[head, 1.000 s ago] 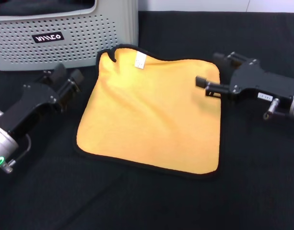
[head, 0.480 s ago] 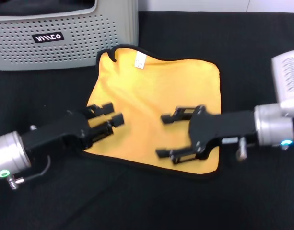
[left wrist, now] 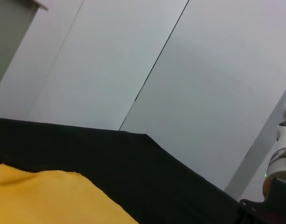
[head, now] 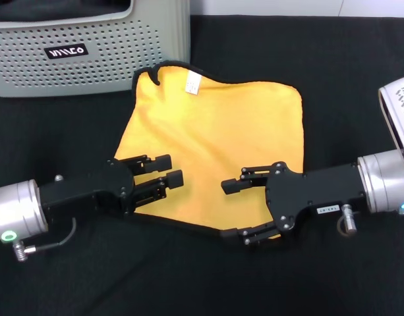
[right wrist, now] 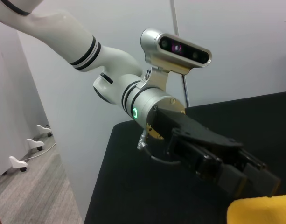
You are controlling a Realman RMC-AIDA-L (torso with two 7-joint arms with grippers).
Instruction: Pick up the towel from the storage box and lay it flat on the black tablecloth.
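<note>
1. The towel [head: 211,145] lies spread out, yellow-orange side up, on the black tablecloth [head: 333,79], out of the storage box [head: 89,49] and just in front of that box's right front corner.
2. The towel's far left corner is curled over slightly, and its small white tag [head: 193,83] sits on its far edge.
3. The storage box stands at the far left of the tablecloth, its black label [head: 66,51] facing the camera.
4. The left gripper [head: 163,178] reaches in low from the near left, over the towel's near left corner; its fingers are parted with a narrow gap and grasp nothing.
5. The right gripper [head: 244,210] reaches in from the near right, over the towel's near edge; its jaws are spread wide and hold nothing, the lower finger lying along the towel's black edging.
6. The two grippers point toward each other, near but apart, with bare yellow cloth between them.
7. In the right wrist view the left gripper [right wrist: 254,175] shows beside a corner of the towel [right wrist: 259,210].
8. In the left wrist view a yellow stretch of towel [left wrist: 54,198] lies on the tablecloth [left wrist: 147,177].
</note>
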